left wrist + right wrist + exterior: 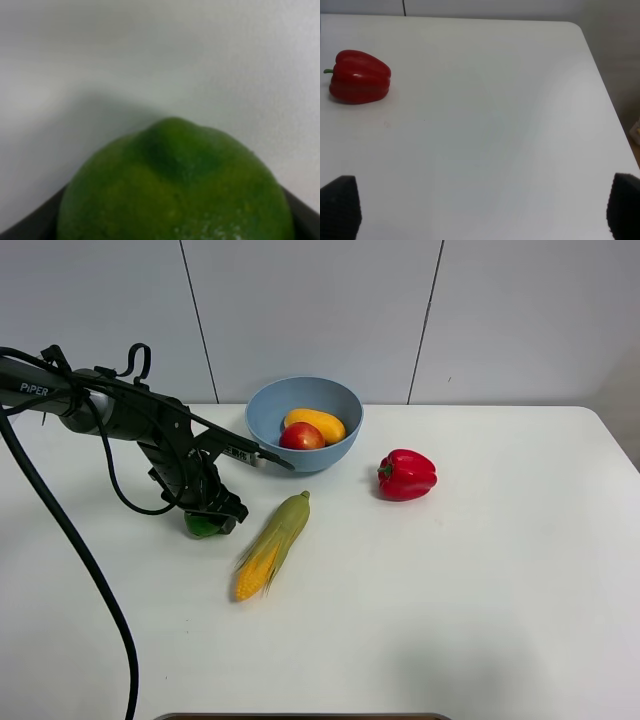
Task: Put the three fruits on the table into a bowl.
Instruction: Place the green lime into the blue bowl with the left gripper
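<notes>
The light blue bowl (322,456) stands at the back middle of the white table (480,590). The yellow-orange mango (318,423) and the red apple (301,437) lie inside it. The green lime (200,527) sits on the table to the front left of the bowl, mostly hidden under my left gripper (208,519). In the left wrist view the lime (175,195) fills the space between the two dark fingers (30,226), which touch its sides. My right gripper (480,210) is open and empty over bare table. It does not show in the high view.
A corn cob in a green husk (272,545) lies just right of the lime. A red bell pepper (407,474) sits right of the bowl and also shows in the right wrist view (360,76). The table's right edge (610,100) is near the right gripper.
</notes>
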### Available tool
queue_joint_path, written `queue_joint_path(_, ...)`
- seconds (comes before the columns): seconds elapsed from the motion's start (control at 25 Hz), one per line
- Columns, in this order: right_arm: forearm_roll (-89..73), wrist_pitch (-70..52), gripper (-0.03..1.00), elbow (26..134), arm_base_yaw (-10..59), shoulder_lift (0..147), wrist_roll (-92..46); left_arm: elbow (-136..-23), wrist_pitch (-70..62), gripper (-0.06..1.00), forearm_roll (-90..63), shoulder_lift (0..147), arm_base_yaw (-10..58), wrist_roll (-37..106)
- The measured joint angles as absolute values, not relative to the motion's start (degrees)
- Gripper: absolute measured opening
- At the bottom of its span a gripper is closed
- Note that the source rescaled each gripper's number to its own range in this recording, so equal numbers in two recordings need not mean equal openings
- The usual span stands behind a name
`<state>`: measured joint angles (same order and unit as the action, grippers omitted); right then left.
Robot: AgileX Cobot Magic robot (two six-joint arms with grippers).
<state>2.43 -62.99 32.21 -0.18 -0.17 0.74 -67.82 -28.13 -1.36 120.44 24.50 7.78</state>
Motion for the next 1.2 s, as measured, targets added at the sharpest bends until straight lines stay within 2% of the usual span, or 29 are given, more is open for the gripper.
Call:
queue_joint_path(0.52, 2.4, -63.0, 0.98, 32.2, -0.2, -0.2, 0.7, -67.9, -31.0, 0.01, -1.2, 119.1, 24.5, 7.8)
queue_joint_path(1.2, 2.4, -63.0, 0.98, 32.2, -0.2, -0.2, 0.7, -67.8, -32.1, 0.01, -1.2, 100.8, 24.5, 7.8)
